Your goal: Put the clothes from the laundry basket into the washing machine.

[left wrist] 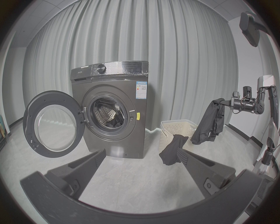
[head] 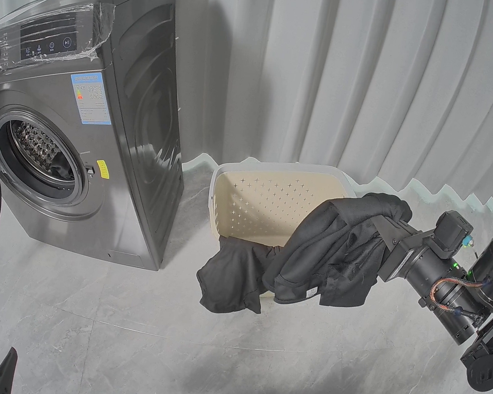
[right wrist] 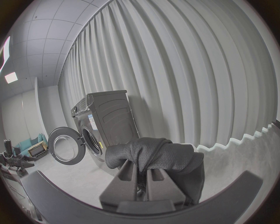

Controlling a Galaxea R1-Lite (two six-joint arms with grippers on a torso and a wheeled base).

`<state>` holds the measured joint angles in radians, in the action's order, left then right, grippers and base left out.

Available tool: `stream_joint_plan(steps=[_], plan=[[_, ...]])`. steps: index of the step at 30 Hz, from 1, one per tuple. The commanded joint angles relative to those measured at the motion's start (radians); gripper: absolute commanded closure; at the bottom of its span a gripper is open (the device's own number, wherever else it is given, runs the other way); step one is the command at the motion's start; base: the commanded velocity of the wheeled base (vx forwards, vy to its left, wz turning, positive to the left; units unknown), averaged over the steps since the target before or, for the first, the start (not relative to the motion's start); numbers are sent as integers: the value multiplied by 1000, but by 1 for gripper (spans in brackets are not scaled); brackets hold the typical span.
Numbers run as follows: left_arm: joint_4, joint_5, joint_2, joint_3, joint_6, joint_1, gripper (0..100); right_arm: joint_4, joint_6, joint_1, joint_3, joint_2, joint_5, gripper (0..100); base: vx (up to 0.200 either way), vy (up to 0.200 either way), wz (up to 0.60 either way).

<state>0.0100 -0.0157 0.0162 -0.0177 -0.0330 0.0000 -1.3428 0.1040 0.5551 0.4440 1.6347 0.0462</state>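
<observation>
Head view: the right gripper (head: 387,232) held a black garment (head: 335,254) above the laundry basket (head: 274,171), likely bound for the open washing machine (head: 133,102). Left wrist view: the left gripper (left wrist: 140,153) sat empty, fingers (left wrist: 84,166) apart. Right wrist view: its fingers (right wrist: 122,180) were clamped on the black garment (right wrist: 157,154).

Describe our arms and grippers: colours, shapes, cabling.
Right arm: black cylindrical links, with a brown braided cable looping along its side and a small green light. Right gripper: dark grey, with two blocky wedge-shaped jaws on a curved mount. Left gripper: the same dark grey, with jaws tapering to points, a ribbed inner face on one and a round hole near each base.
</observation>
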Motion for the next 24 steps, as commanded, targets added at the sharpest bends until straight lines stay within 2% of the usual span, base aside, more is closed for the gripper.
stream_joint_plan(steps=[1,20,24], plan=[[1,0,-15,13,-1,0,0,1,2,2,-4,7,0,100,0,200,0],[1,0,-13,12,1,-2,0,-4,6,2,-4,7,-2,100,0,200,0],[1,2,-13,13,-8,-2,0,-21,3,2,-13,8,0,100,0,200,0]])
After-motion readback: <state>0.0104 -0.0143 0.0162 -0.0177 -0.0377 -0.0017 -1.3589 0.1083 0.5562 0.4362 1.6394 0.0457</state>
